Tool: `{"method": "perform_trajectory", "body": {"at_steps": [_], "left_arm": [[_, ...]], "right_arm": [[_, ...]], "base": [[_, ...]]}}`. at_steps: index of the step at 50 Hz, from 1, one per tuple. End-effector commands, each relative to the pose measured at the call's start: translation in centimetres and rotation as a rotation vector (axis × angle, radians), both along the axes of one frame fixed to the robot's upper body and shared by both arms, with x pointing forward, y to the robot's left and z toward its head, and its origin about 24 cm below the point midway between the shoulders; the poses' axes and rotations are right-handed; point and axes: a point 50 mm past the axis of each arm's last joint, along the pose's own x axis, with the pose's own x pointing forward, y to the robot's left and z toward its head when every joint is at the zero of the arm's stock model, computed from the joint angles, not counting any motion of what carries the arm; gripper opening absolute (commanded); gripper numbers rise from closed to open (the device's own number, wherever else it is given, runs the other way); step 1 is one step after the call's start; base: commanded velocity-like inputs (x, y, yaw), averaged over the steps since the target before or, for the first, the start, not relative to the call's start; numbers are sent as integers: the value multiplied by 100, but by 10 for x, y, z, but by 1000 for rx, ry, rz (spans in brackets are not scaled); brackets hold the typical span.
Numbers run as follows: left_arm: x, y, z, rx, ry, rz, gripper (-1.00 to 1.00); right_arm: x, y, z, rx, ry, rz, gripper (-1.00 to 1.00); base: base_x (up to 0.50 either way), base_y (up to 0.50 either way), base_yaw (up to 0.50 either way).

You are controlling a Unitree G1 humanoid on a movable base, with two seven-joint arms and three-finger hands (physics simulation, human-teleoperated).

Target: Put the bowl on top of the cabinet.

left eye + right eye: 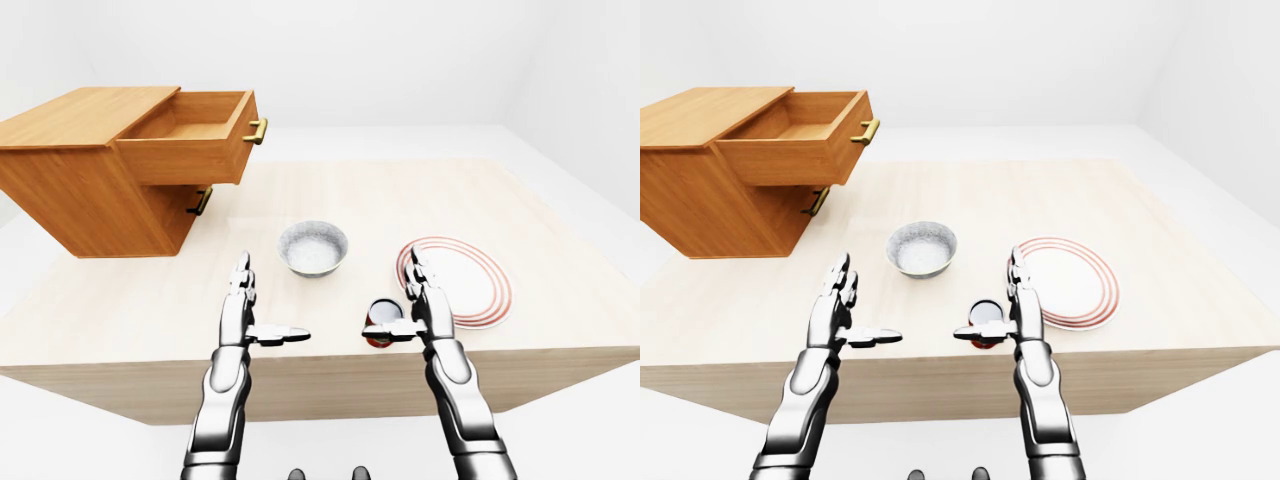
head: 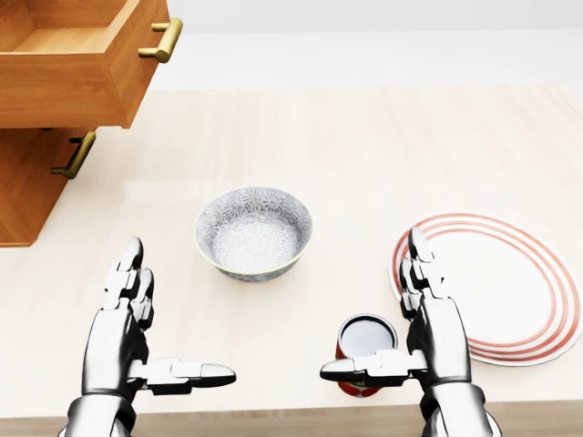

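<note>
A grey patterned bowl (image 2: 253, 232) sits upright on the pale wooden table (image 2: 364, 137), near the middle of the head view. At the upper left stands the wooden cabinet (image 1: 70, 190), whose top drawer (image 1: 195, 140) is pulled out; its flat top (image 1: 85, 112) is bare. My left hand (image 2: 178, 314) is open below and left of the bowl, fingers pointing up and thumb (image 2: 196, 372) pointing right. My right hand (image 2: 373, 305) is open below and right of the bowl, mirroring the left. Neither hand touches the bowl.
A small red cup (image 2: 366, 339) stands just beside my right thumb, near the table's lower edge. A white plate with red rings (image 2: 519, 291) lies at the right. The cabinet's lower drawer handle (image 2: 75, 157) sticks out at the left.
</note>
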Motion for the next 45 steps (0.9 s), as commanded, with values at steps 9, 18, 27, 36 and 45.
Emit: {"method": "perform_trajectory", "body": {"at_steps": [9,18,27,36,45], "left_arm": [[2,5,-6,17,68,28,100],[2,3,-5,14,68,19,100],[1,2,3,7,33,12,100],[1,1,6,5,23,2,100],[0,1,7,12,15,-3,100]], "right_arm": [[3,-7,-3,-4,26,-15,100],[4,-7,-3,3,38,-23,100],[3,-8,-2,5,40,-28,100],[4,-7,-3,7,44,-24,100],[5,-7,-4,9,49,-26,100]], "base": [[0,0,0],[0,0,0],[0,0,0],[27,0,0],[50,0,0]]}}
